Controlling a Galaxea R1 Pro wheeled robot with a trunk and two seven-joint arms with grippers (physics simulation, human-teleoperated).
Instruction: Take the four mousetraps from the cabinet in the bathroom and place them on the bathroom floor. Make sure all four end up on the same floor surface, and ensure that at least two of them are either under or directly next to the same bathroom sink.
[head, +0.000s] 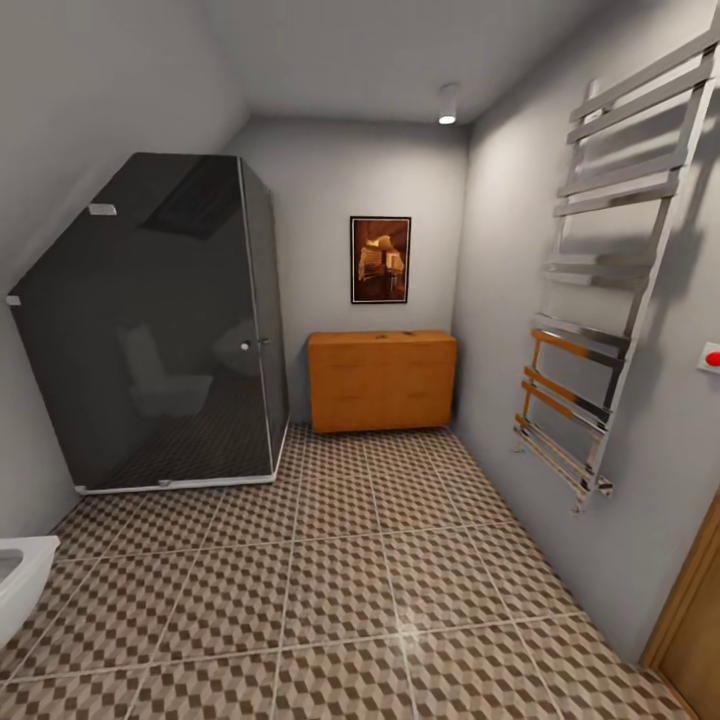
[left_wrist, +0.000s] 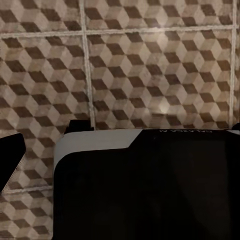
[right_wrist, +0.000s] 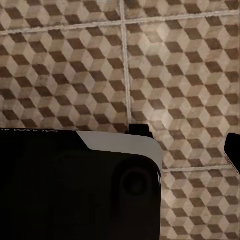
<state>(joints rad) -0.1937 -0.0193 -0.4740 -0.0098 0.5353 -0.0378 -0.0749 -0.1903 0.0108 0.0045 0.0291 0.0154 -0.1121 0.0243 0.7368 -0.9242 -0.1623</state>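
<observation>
Smoked-glass shower (head: 160, 320) beside orange-brown cabinet (head: 380, 380)

One orange-brown cabinet (head: 381, 380) stands at the centre of the frame, against the far wall. One framed picture (head: 380, 259) hangs above it. One dark glass shower enclosure (head: 160, 320) at left, one chrome towel rail (head: 600, 290) at right, one ceiling lamp (head: 447, 104) at top.

Brown, beige and white cube-patterned floor (head: 400, 560) with pale grout, orange-brown cabinet (head: 381, 380) against grey walls (head: 360, 170), smoky dark shower glass (head: 150, 330), chrome towel rail (head: 600, 290).
</observation>
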